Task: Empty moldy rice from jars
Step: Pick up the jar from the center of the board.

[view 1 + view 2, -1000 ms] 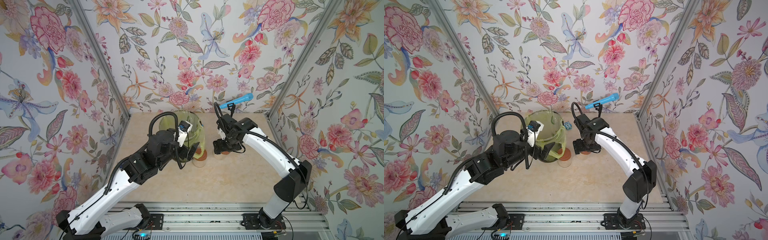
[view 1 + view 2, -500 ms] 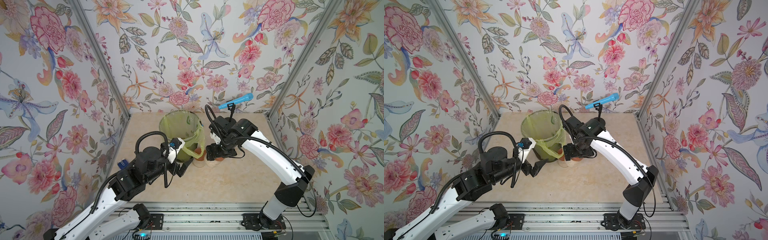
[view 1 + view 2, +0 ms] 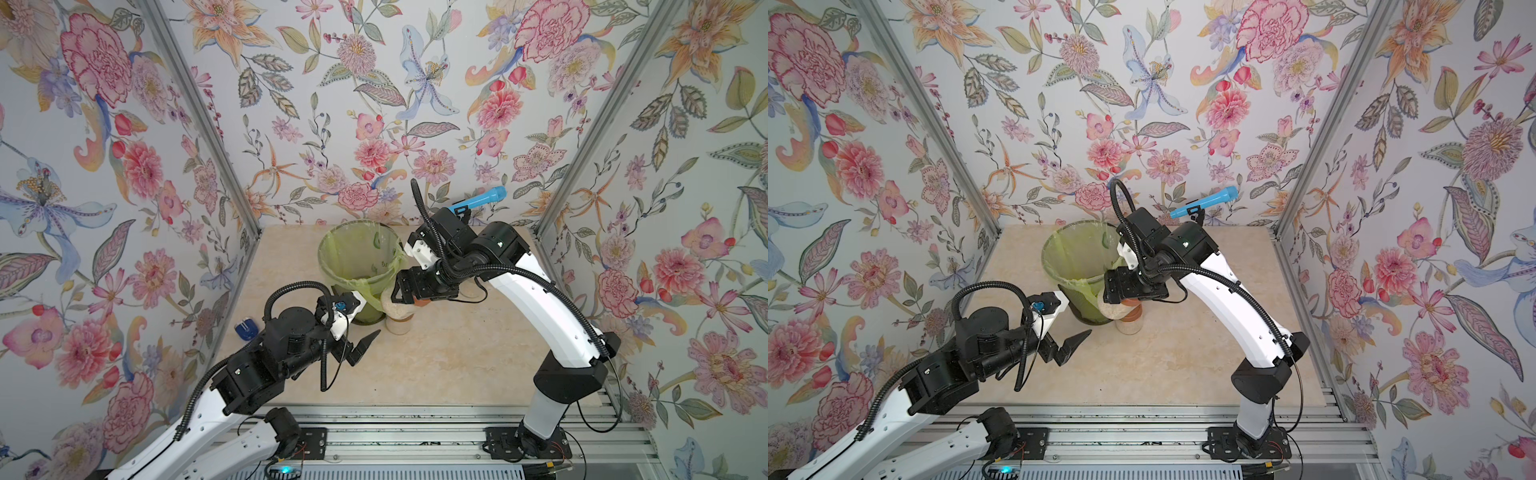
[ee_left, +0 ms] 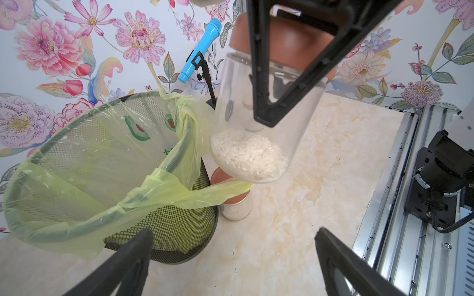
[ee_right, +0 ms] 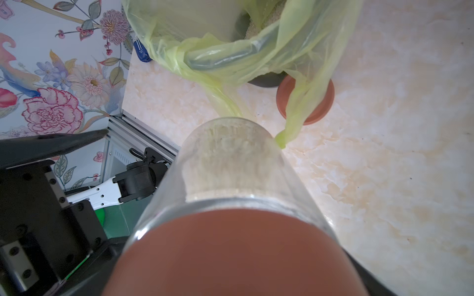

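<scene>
reddish-brown round lid (image 4: 289, 38) sits closed on the small clear round jar (image 4: 230, 102), which the right gripper (image 4: 268, 112) clamps across its body, one black finger lying plainly over the near wall. the jar hangs tilted in the air, lid end higher. it is just beside the rim of the black mesh bin (image 4: 179, 225) lined with a yellow-green plastic bag (image 4: 164, 189), not over the bin's mouth. the moldy rice (image 4: 248, 156), a white grainy mass, lies at the jar's base end. beneath it a second small clear jar (image 4: 236, 208) stands on the beige marbled table (image 4: 320, 179) at the bin's foot. it is also lidded in reddish-brown and holds rice, and a flap of the bag is draped over its lid. a third jar cannot be made out with certainty. the left gripper (image 4: 234, 230) is empty, jaws spread wide, high over the table and apart from the held jar, facing its base end.

finding: the step in hand is presenting one lifted jar at the bin, and nothing can pour while the lid is on. the next move, by judgement, calls for the free left gripper to take one end so the lid can be twisted off. the jar's mouth must then be carried over the bag opening before tipping. risk: the loose bag flap may snag the jar, and the jar below may be knocked.
</scene>
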`<state>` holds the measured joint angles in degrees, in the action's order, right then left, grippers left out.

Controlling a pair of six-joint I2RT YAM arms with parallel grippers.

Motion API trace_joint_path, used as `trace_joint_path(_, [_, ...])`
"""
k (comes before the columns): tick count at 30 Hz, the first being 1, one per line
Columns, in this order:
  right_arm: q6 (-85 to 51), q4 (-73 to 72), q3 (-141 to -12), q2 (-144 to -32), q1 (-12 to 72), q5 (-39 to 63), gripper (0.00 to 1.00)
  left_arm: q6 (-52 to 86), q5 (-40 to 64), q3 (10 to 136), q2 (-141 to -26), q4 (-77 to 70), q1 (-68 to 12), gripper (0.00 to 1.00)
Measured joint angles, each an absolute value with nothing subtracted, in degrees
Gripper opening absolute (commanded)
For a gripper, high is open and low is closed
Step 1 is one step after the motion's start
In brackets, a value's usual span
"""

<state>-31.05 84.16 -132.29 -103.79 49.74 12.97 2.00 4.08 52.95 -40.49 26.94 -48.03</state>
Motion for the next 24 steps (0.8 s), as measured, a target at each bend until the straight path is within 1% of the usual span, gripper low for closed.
trace_joint_path(7, [-30.5,84.4,-134.7,-108.3,50.1,17.4,0.00,0.0,3.7,52.9,-42.6,24.2,-48.0,1.00])
trace_joint_path(15, [-30.3,84.5,-136.3,-108.4,51.9,21.4,0.00,-1.0,3.6,53.0,-45.1,22.4,-48.0,1.00])
trace_joint_path(24, [-30.3,84.2,-136.3,-108.4,52.9,22.2,0.00,-1.1,3.9,53.0,-44.8,22.2,-48.3,1.00])
